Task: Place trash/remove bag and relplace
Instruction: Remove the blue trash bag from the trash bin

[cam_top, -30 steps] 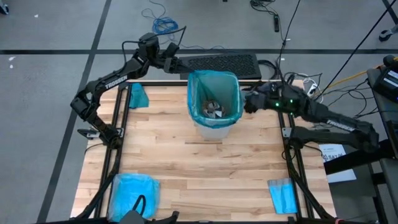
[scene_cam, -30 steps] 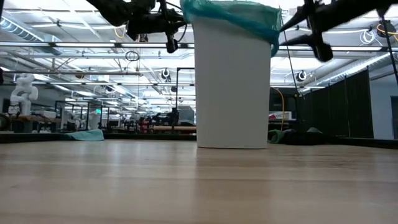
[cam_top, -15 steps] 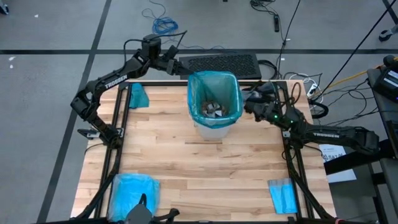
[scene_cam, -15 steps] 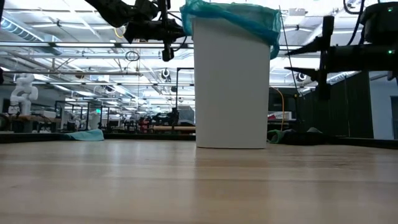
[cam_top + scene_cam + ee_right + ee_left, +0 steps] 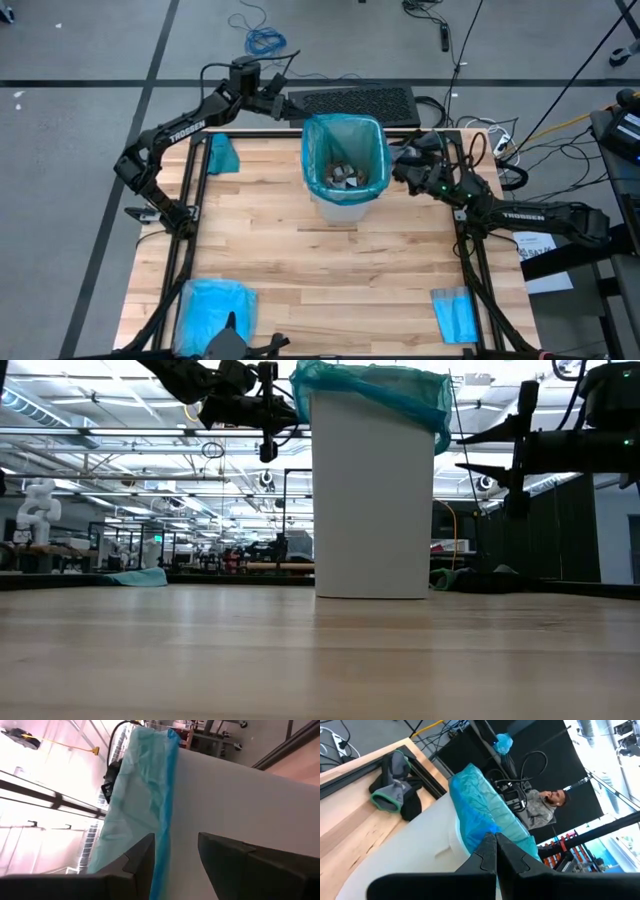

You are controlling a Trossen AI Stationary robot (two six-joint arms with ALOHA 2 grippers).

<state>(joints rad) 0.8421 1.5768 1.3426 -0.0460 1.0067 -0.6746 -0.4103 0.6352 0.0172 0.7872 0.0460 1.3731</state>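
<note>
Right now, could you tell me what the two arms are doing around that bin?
A white bin lined with a teal-green bag stands toward the back of the wooden table, with scraps of trash already inside. The left gripper, shut, grips the bag's edge at the bin's back left corner. The right gripper, open, sits level with the bag's folded-over edge on the right side. The bag is not yet pulled off.

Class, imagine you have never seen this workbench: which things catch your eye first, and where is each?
A tall white plastic bin lined with a crinkly teal-green plastic bag stands at the table's far middle. The left gripper, shut, grips the bag's edge at the bin's far-left corner, while the right gripper, open, faces its right side.
</note>
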